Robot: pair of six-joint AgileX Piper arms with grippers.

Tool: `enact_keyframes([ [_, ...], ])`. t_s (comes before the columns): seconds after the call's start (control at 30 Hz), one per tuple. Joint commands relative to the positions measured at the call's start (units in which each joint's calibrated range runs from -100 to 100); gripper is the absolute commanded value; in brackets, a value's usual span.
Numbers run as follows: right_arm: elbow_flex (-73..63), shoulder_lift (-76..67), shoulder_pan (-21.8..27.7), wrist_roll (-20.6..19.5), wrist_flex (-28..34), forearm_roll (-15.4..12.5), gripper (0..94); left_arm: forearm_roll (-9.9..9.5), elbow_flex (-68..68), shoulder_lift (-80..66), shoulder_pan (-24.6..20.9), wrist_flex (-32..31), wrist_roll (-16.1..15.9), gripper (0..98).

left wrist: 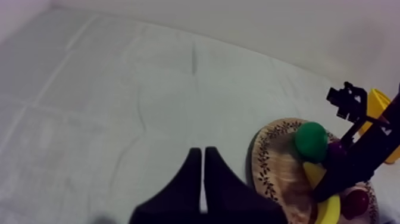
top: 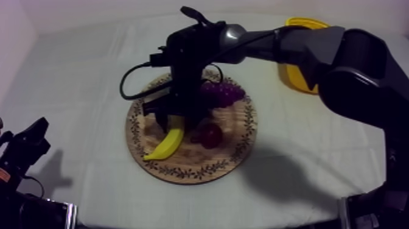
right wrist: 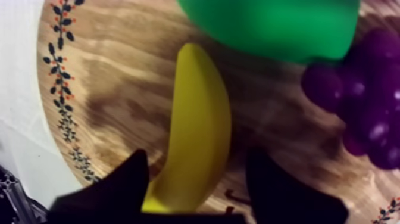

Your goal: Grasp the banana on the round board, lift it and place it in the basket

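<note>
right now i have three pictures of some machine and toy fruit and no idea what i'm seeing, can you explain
This is a two-armed robot at a cloth-covered table. One picture looks down from above; the other two come from cameras on each arm's wrist. On the table sits a round wooden board carrying a banana, grapes, a pear and a small red fruit, with a yellow basket beyond it. The right gripper is down over the banana, open, a finger on each side, holding nothing yet. The left gripper rests low at the left, shut on nothing.
</note>
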Motion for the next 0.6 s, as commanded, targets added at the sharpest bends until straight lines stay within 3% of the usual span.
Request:
enact_keyframes([
  [0.0,0.26,0.23,0.0,0.26,-0.02,-0.22,39.1,0.04,-0.03,0.0,0.01,-0.01,-0.01,0.1],
  [0.27,1.25,-0.37,-0.35,1.37,-0.13,-0.51,19.5,0.04,-0.03,0.0,0.01,-0.01,0.0,0.1],
  [0.57,7.04,-13.08,0.3,3.63,2.62,-2.01,14.6,0.04,-0.03,0.0,0.01,-0.01,0.01,0.1],
])
